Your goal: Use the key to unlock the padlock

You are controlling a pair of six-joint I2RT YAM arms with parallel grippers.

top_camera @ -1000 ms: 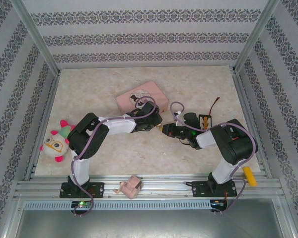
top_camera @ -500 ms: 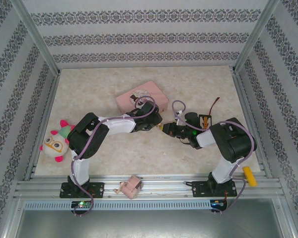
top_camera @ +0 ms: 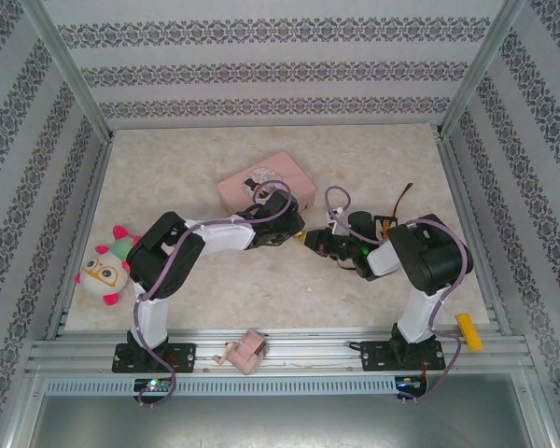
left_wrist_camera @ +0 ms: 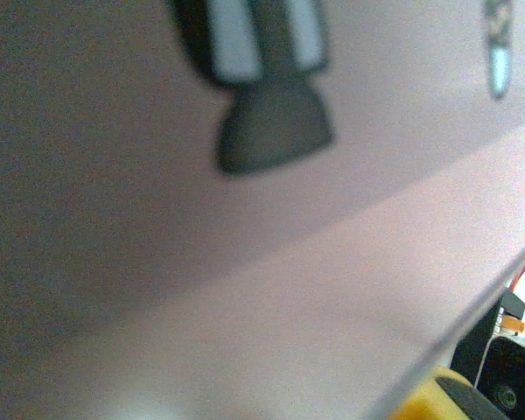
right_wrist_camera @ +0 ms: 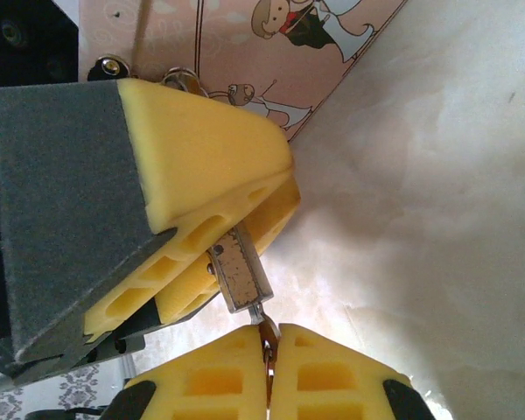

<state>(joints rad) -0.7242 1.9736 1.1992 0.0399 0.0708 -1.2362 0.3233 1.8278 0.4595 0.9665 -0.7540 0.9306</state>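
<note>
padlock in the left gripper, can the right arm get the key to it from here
Probably yes. The left gripper holds the padlock with one end poking out toward the right gripper, which pinches the key. The key's tip sits right at that exposed end, nothing between them.

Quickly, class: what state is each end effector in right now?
Left end effector: closed on the padlock.
Right end effector: closed on the key.

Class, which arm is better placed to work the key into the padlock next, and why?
Right. The right gripper is shut on the key, whose tip meets the padlock. The left gripper merely clamps the padlock.
</note>
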